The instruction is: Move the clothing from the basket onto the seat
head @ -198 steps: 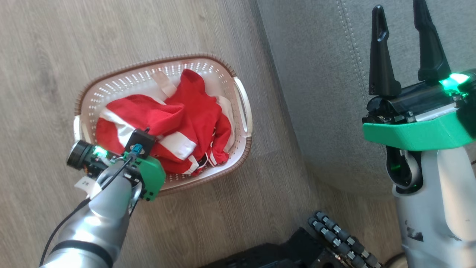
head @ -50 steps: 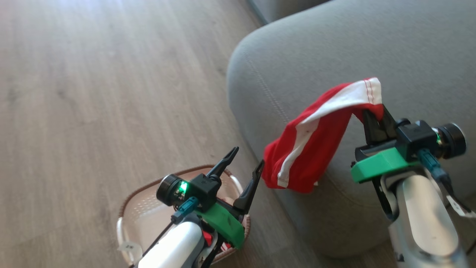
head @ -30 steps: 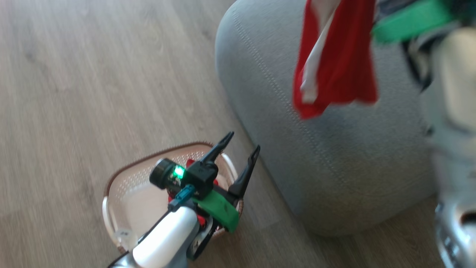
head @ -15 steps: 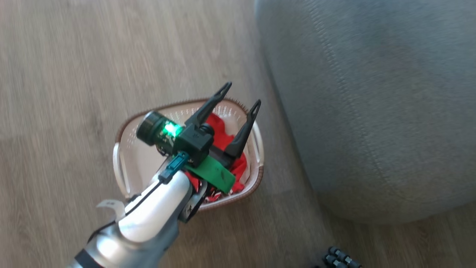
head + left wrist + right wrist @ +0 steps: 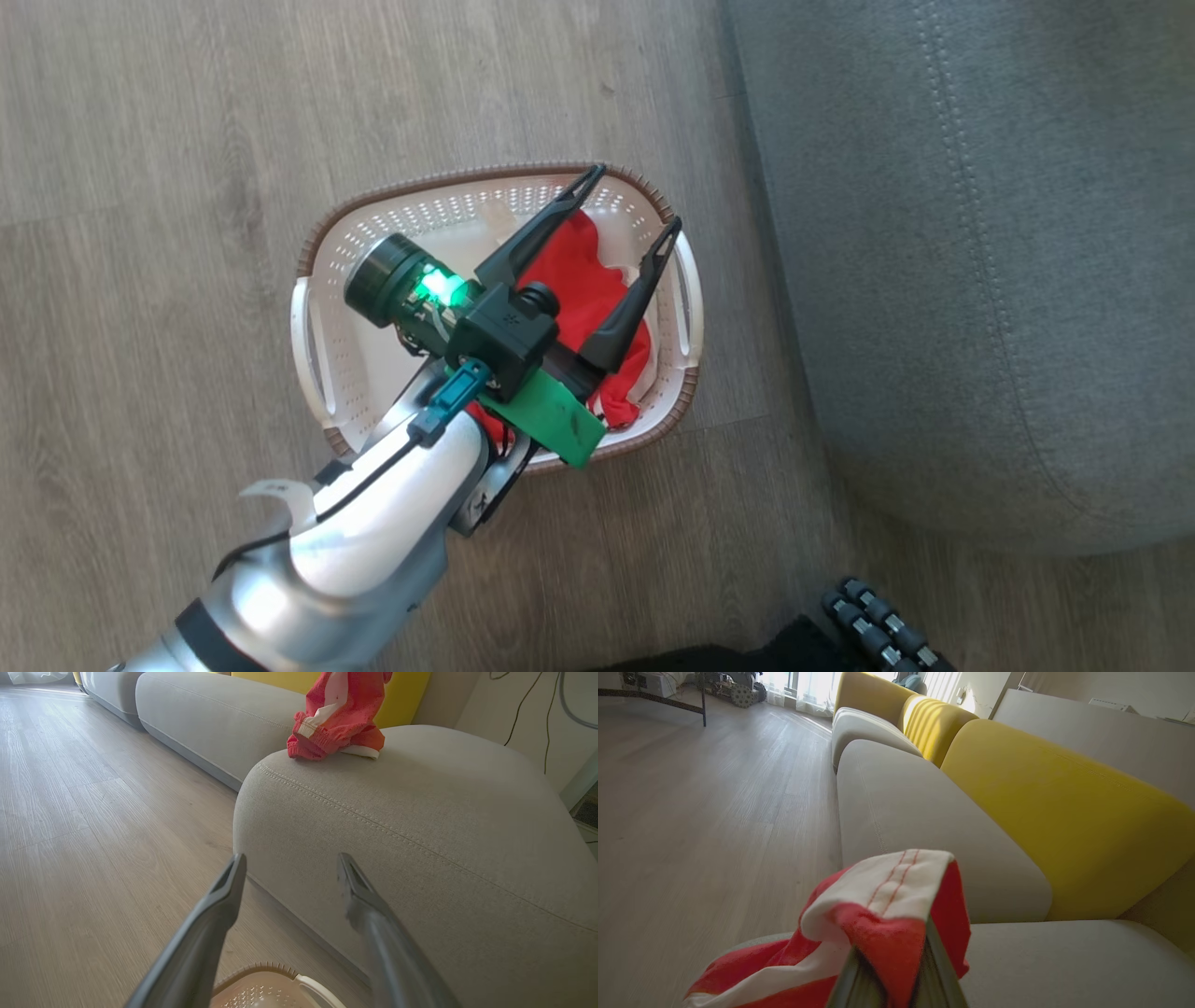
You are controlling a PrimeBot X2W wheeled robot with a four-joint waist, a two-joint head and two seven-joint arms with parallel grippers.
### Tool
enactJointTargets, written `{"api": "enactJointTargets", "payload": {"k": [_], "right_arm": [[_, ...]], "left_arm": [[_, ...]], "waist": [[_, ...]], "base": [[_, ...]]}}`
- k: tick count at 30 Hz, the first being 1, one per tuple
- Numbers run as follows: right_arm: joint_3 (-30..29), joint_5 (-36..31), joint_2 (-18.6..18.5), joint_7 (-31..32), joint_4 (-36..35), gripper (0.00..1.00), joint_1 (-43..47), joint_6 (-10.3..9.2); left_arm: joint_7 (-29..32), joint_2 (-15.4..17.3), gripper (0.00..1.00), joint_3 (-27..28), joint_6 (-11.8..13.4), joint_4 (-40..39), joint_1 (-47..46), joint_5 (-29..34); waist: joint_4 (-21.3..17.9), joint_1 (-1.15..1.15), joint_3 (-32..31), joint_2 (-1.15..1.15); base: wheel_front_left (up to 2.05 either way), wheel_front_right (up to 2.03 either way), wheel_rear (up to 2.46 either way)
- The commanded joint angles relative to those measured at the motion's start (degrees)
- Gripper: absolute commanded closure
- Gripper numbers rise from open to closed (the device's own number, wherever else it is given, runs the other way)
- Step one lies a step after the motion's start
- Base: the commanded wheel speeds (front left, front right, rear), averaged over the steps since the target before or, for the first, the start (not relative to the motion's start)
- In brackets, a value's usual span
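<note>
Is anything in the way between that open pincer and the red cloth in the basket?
Nothing visible is. The left pincer hangs open over the basket, and the red clothing lies uncovered inside it, just beneath the pincer.

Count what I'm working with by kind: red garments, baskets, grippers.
Oval cream-white perforated plastic laundry basket: 1
Red sports garments with white trim: 2, one in the basket, one touching the grey fabric seat cushion, pinched by the right gripper
Dark two-fingered grippers: 2, left gripper open
Total: 5
</note>
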Motion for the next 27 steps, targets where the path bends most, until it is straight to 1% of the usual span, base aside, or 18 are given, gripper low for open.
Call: {"api": "enactJointTargets", "payload": {"k": [1, 6, 8, 12, 13, 14, 15, 16, 17, 21, 24, 27], "right_arm": [[-0.1, -0.5, 0.4, 0.9, -0.3, 1.0, 1.1, 0.4], [-0.7, 1.0, 1.7, 3.5, 7.1, 1.0, 3.0, 0.4], [0.2, 2.3, 2.0, 5.1, 10.6, 1.0, 3.3, 0.4], [2.1, 4.5, 2.5, 5.8, 13.3, 1.0, 3.1, 0.4], [2.9, 4.9, 2.6, 5.9, 13.7, 0.97, 3.1, 0.4], [3.6, 5.4, 2.6, 6.1, 14.1, 0.8, 3.0, 0.4], [4.2, 6.0, 2.6, 6.4, 14.5, 0.6, 3.0, 0.4], [4.7, 6.8, 2.5, 6.4, 14.7, 0.15, 3.0, 0.4], [5.4, 8.2, 2.3, 6.3, 15.1, 0.0, 3.1, 0.4], [8.1, 11.8, 3.1, 9.4, 16.0, 0.0, 4.0, 0.4], [11.7, 14.5, 3.5, 11.1, 15.4, 0.0, 5.2, 0.4], [16.0, 17.8, 3.7, 11.9, 13.2, 0.0, 7.2, 0.4]], "left_arm": [[0.4, 1.1, 0.0, 1.0, 0.0, -2.3, -1.0, 0.8], [0.8, 1.3, 0.0, 0.3, -0.4, -2.6, -1.2, 0.8], [0.9, 1.3, 0.0, 0.1, -0.4, -2.7, -1.2, 0.7], [0.7, 1.4, 0.0, 0.0, -0.3, -2.5, -1.1, 0.5], [0.7, 1.4, 0.0, -0.1, -0.2, -2.4, -1.0, 0.4], [0.6, 1.4, 0.0, -0.1, -0.2, -2.4, -0.9, 0.4], [0.6, 1.4, 0.0, -0.2, -0.1, -2.3, -0.8, 0.3], [0.6, 1.4, 0.0, -0.2, -0.1, -2.3, -0.7, 0.2], [0.5, 1.5, 0.0, -0.2, 0.0, -2.0, -0.6, 0.0], [0.9, 1.6, 0.0, -0.4, 0.1, -1.3, -0.3, -0.3], [1.0, 1.8, 0.0, -0.3, 0.3, -1.1, 0.1, -0.7], [1.0, 2.0, 0.0, -0.2, 0.6, -0.8, 0.6, -1.1]], "waist": [[0.3, -0.01, 0.3, 0.0], [1.3, -0.01, 0.6, 0.0], [1.8, -0.01, 0.5, 0.0], [2.0, -0.01, 0.2, 0.0], [2.0, -0.01, 0.1, 0.0], [1.9, -0.01, 0.0, 0.0], [1.9, -0.01, -0.2, 0.0], [1.9, -0.01, -0.3, 0.0], [1.7, -0.01, -0.8, 0.0], [1.3, -0.01, -1.9, 0.0], [0.6, -0.01, -2.9, 0.0], [-0.1, -0.01, -4.0, 0.0]], "base": [[0.0, 0.0, 0.0], [0.0, 0.0, 0.0], [0.0, 0.0, 0.0], [0.0, 0.0, 0.0], [0.0, 0.0, 0.0], [0.0, 0.0, 0.0], [0.0, 0.0, 0.0], [0.0, 0.0, 0.0], [0.0, 0.0, 0.0], [0.0, 0.0, 0.0], [0.0, 0.0, 0.0], [0.0, 0.0, 0.0]]}}
